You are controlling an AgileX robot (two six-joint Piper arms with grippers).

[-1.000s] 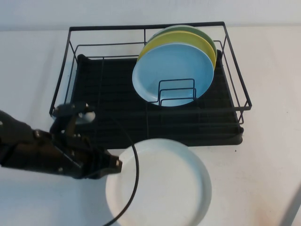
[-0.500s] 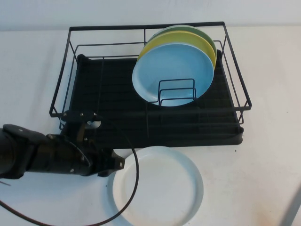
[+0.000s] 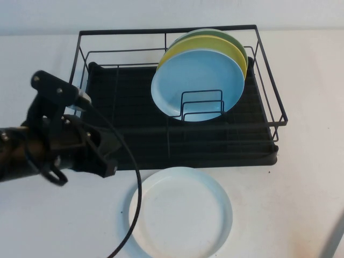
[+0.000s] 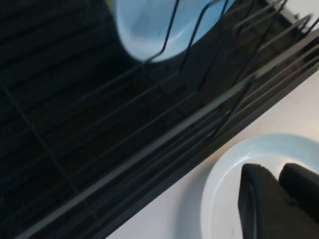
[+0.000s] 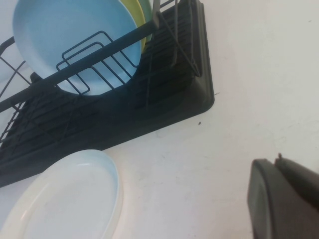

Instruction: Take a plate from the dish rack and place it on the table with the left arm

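The white plate point(image 3: 180, 215) lies flat on the table point(image 3: 301, 183), just in front of the dish rack point(image 3: 123, 123). My left gripper point(image 3: 110, 164) hangs above the rack's front left edge, to the left of the plate and apart from it. In the left wrist view its fingers point(image 4: 259, 199) are closed together and empty, with the plate point(image 4: 224, 169) below them and the rack point(image 4: 124, 124) beyond. My right gripper point(image 5: 276, 162) is shut and empty above bare table; the right wrist view shows the plate point(image 5: 65, 199) and the rack point(image 5: 164, 84).
A light blue plate point(image 3: 196, 80), a yellow plate point(image 3: 215, 44) and a green plate point(image 3: 215, 33) stand upright in the rack's right half. The left arm's black cable point(image 3: 137, 199) loops over the white plate's left rim. The right arm's edge point(image 3: 337, 236) shows at the bottom right.
My left gripper has come off the white plate's left rim and drawn back to the left and upward. The plate has settled flat on the table.
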